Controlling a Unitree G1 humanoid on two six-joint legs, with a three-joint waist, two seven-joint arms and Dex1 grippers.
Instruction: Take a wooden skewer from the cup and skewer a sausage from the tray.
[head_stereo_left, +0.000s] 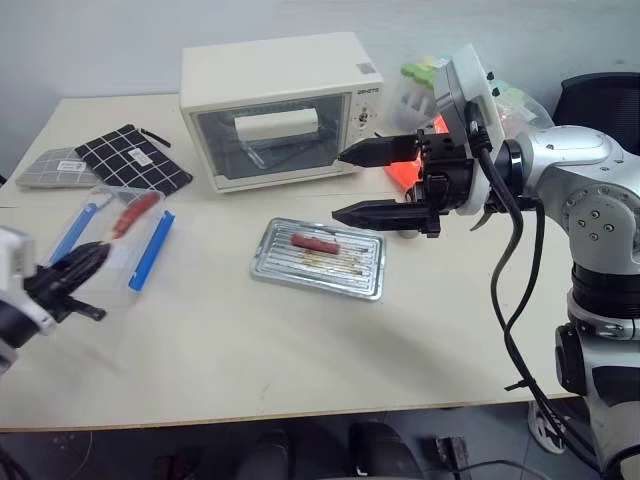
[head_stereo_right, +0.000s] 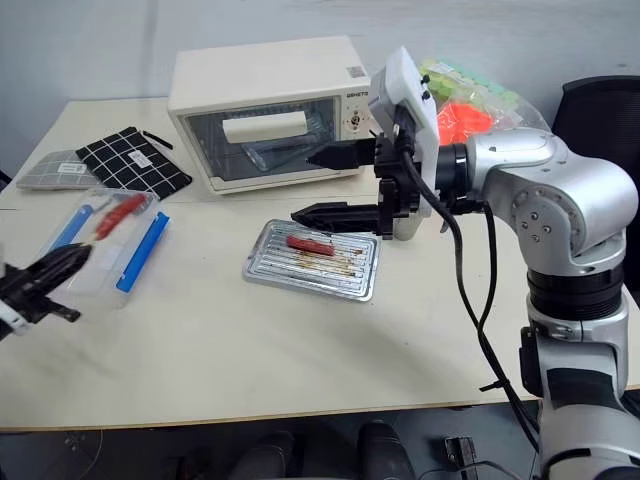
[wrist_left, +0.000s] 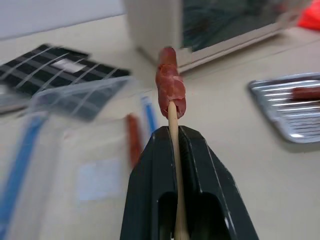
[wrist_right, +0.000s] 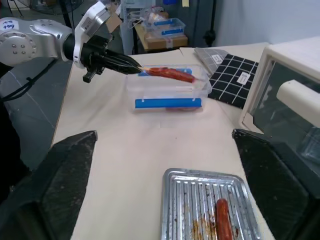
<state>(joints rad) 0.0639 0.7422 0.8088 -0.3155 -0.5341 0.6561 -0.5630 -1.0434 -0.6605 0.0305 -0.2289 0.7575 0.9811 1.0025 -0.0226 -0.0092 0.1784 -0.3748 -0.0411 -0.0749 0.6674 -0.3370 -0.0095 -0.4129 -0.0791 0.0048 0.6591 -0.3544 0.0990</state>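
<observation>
Even, bright light falls from overhead, so shadows on the table (head_stereo_left: 300, 350) stay soft and faint. The metal tray (head_stereo_left: 318, 262) throws small glints. Seen from the left wrist, the sausage (wrist_left: 170, 90) and nearby gripper fingers (wrist_left: 150, 190) look sharp, while everything behind them smears into blur.

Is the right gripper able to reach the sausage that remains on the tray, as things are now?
Probably yes. The right gripper hangs open well above the tray, and nothing lies between it and the sausage. The left gripper, shut on the wooden skewer, is far aside.
</observation>
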